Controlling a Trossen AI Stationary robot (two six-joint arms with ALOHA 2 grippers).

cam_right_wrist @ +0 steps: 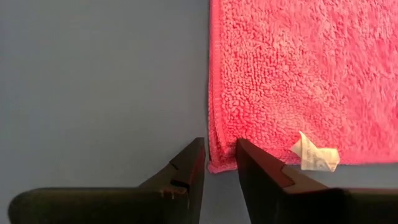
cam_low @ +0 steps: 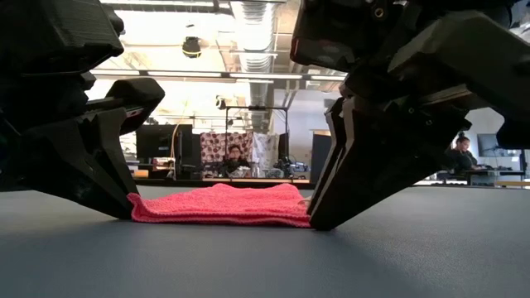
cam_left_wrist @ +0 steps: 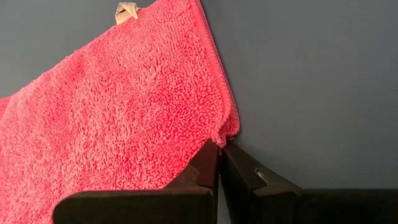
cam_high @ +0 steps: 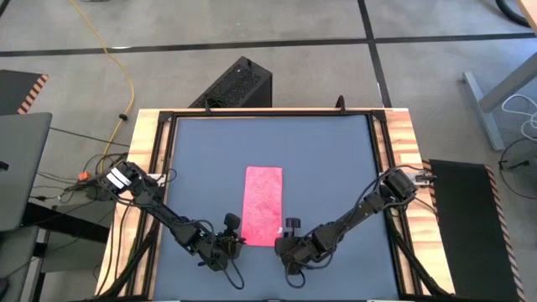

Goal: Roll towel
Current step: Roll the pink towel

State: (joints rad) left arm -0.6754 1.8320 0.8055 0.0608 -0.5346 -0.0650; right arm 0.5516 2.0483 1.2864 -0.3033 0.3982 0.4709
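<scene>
The towel (cam_high: 263,206) is a bright pink cloth folded into a narrow strip. It lies flat on the dark grey mat (cam_high: 201,159), running from far to near, with a small white label (cam_right_wrist: 316,155) near its near end. My left gripper (cam_left_wrist: 219,149) is shut at the towel's near left corner. My right gripper (cam_right_wrist: 219,152) is open, its two fingertips standing on either side of the near right corner (cam_right_wrist: 217,163). In the low view both grippers (cam_low: 126,211) (cam_low: 319,222) reach down to the mat at the towel's two near corners. My left gripper pinches the towel's near left corner (cam_left_wrist: 227,129) between its two fingertips. The fingers slant down from the table's near left. The towel lies flat on the mat, slack. How many layers are in the pinch I cannot tell. My right gripper's fingertips (cam_right_wrist: 244,148) flank the near right corner, slanting down from the near right. Whether they touch the cloth I cannot tell.
Bare mat lies on all sides of the towel. The table's wooden frame (cam_high: 148,143) borders the mat. A black box (cam_high: 239,84) stands on the floor beyond the far edge. A laptop (cam_high: 21,168) sits off to the left.
</scene>
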